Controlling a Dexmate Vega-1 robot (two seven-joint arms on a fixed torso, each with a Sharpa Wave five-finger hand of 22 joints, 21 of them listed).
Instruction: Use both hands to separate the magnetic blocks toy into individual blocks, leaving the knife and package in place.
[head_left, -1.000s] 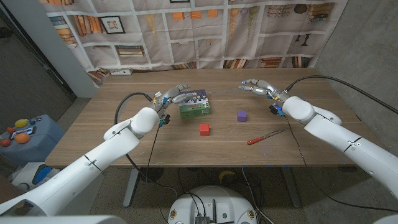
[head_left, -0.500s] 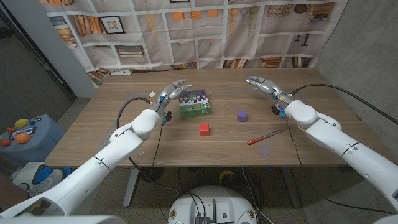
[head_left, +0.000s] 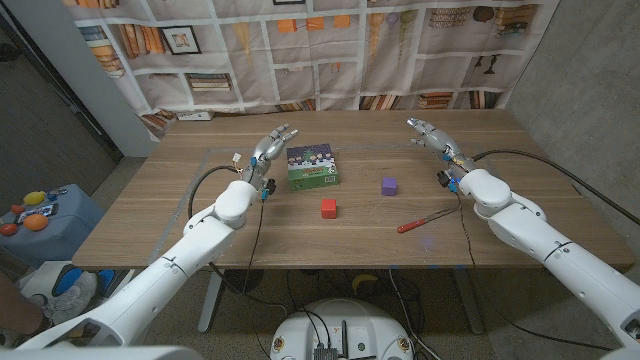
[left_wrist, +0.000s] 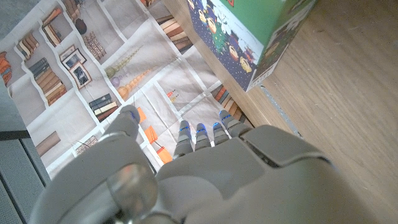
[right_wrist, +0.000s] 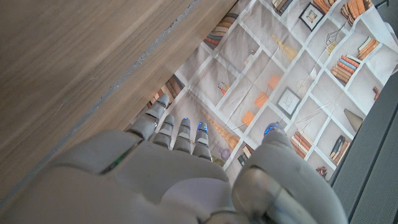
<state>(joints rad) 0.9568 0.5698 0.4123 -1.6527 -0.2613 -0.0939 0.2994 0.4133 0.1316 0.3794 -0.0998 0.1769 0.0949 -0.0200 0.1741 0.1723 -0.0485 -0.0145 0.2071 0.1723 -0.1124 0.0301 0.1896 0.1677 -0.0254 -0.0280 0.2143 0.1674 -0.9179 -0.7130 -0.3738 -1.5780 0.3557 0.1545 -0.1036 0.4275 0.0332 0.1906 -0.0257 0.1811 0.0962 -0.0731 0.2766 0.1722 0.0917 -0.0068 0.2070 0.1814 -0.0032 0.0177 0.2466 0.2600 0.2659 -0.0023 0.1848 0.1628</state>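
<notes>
A red block (head_left: 328, 208) and a purple block (head_left: 389, 186) lie apart on the wooden table (head_left: 209, 185), about a hand's width between them. The green package (head_left: 312, 167) stands behind the red block; its corner also shows in the left wrist view (left_wrist: 261, 31). An orange-handled knife (head_left: 423, 221) lies to the right of the blocks. My left hand (head_left: 270, 146) hovers just left of the package, fingers spread, holding nothing. My right hand (head_left: 428, 134) is raised over the table's right rear, also open and empty. Both wrist views show the back of each hand, left (left_wrist: 205, 174) and right (right_wrist: 161, 180).
A bookshelf-printed backdrop (head_left: 330, 50) hangs behind the table's far edge. A small white object (head_left: 195, 116) lies at the far left corner. A blue bin with colourful toys (head_left: 35, 215) stands on the floor to the left.
Both hands have lifted and swung outward and back: the left away from the package's top, the right farther toward the rear right. Blocks, knife and package stayed put.
</notes>
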